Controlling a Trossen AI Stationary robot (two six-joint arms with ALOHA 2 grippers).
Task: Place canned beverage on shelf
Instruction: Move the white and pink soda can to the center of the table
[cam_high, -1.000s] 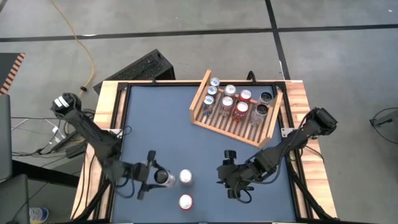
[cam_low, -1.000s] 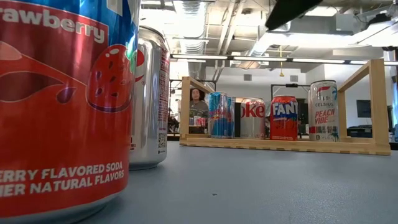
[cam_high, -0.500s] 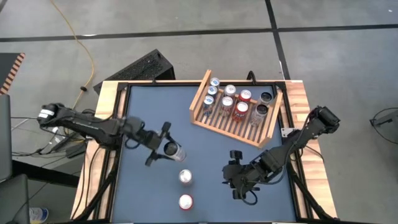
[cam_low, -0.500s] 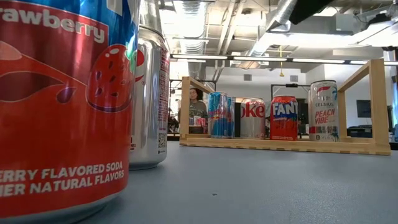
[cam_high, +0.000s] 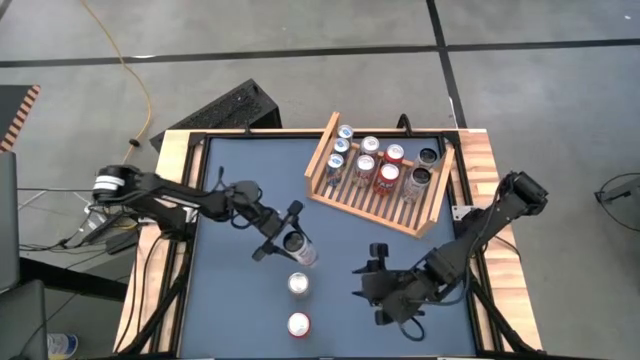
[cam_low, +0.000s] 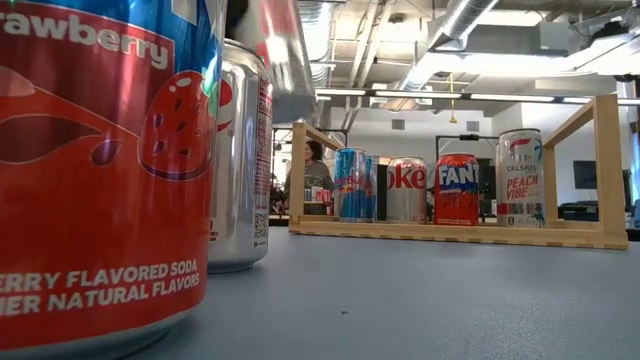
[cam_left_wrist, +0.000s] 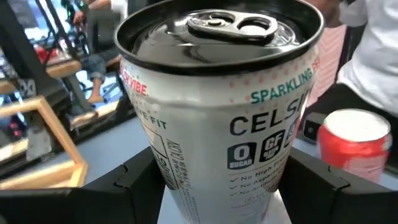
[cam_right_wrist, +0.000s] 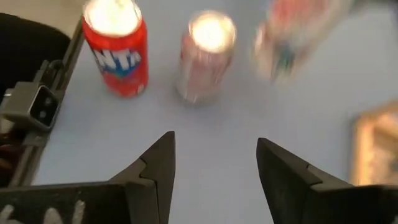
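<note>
Since the earlier frame the left gripper (cam_high: 291, 240) has carried its white can (cam_high: 298, 246) farther right toward the shelf (cam_high: 325, 150), pinching it clear of the table; the right gripper (cam_high: 385, 292) waits spread, empty, near-right.

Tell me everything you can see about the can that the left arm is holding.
The can is white, printed "CELSIUS" and "SPARKLING", with a dark top and an unopened pull tab. It looks like metal. The left gripper holds it by the body, one dark finger on each side, above the table's middle, clear of the two cans standing there. From above it looks tilted. It is not yet on the shelf.
</note>
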